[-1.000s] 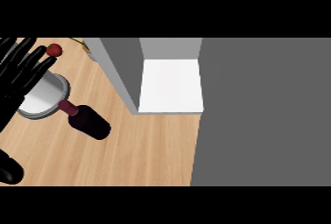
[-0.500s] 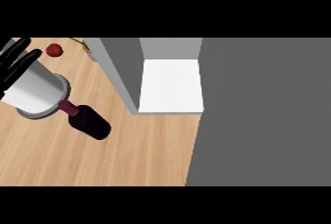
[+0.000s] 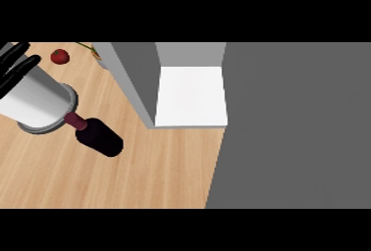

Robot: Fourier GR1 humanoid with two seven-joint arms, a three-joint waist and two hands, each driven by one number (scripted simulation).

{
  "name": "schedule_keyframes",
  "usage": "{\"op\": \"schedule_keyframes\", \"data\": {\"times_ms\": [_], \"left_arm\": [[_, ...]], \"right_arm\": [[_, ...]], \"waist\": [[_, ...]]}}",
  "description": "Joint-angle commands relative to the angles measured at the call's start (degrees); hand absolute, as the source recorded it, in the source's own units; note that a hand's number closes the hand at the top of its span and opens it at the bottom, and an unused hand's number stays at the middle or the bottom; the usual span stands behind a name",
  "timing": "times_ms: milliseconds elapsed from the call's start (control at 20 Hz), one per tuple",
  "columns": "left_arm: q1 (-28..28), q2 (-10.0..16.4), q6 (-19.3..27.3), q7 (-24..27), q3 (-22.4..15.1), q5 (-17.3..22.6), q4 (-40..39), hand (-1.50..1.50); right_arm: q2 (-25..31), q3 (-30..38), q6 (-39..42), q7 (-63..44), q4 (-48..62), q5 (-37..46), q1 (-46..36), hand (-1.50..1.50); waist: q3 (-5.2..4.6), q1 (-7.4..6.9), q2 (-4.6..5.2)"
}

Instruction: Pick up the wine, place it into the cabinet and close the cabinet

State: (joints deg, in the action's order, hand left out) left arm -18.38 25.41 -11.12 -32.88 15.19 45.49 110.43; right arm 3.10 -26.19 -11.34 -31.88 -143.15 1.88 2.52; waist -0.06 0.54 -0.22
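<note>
- Wine bottle (image 3: pixel 99 138), dark with a deep red neck, is on the wooden counter (image 3: pixel 109 181) in the left part of the head view, out in the open and not inside anything.
- Its neck points up and to the left, and its body lies toward the lower right. Whether it stands upright or lies on its side cannot be told from this steep angle.
- The top of the neck shows in front of the grey ring of a white object on the counter.
- The left hand (image 3: pixel 14 63) shows at the upper left edge, well apart from the body of the bottle. Its black fingers are close together, and nothing is in them.
- The right hand does not show.
- The cabinet (image 3: pixel 134 78) is to the right of the bottle, near it but not touching. It is open, with a grey side wall and a bare white shelf (image 3: pixel 192 95) inside.
- A broad dark grey panel (image 3: pixel 290 122) fills the right side of the view. What it belongs to cannot be told.
- A small red fruit (image 3: pixel 60 56) lies on the counter near the top, between the hand and the cabinet wall.
- A thin yellowish stalk (image 3: pixel 88 47) shows just beside the cabinet's top left corner.
</note>
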Motion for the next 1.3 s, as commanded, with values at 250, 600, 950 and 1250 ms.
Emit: {"op": "schedule_keyframes", "data": {"times_ms": [250,600,950,1250], "left_arm": [[2.7,-3.6,-3.2,5.9,-1.8,-6.1,-4.9,-1.50],[2.9,-4.4,-8.3,11.0,-2.3,-9.7,-13.0,-1.50],[3.7,-5.7,-11.2,17.5,-2.7,-15.1,-19.2,-1.50],[9.1,-7.8,-13.2,25.6,-2.8,-20.6,-22.8,-1.50]], "right_arm": [[2.7,-5.1,-3.7,-2.4,-7.9,10.5,1.4,-1.50],[3.5,-5.2,-7.4,-8.8,-8.9,11.5,-5.1,-1.50],[7.2,-5.5,-8.2,-8.8,-12.6,9.1,-3.0,-1.50],[8.3,-5.4,-10.6,-11.9,-12.7,9.6,-6.3,-1.50]], "waist": [[-0.02,0.47,-0.02],[-0.07,0.39,0.03],[-0.03,0.77,0.00],[-0.09,0.44,-0.05]]}}
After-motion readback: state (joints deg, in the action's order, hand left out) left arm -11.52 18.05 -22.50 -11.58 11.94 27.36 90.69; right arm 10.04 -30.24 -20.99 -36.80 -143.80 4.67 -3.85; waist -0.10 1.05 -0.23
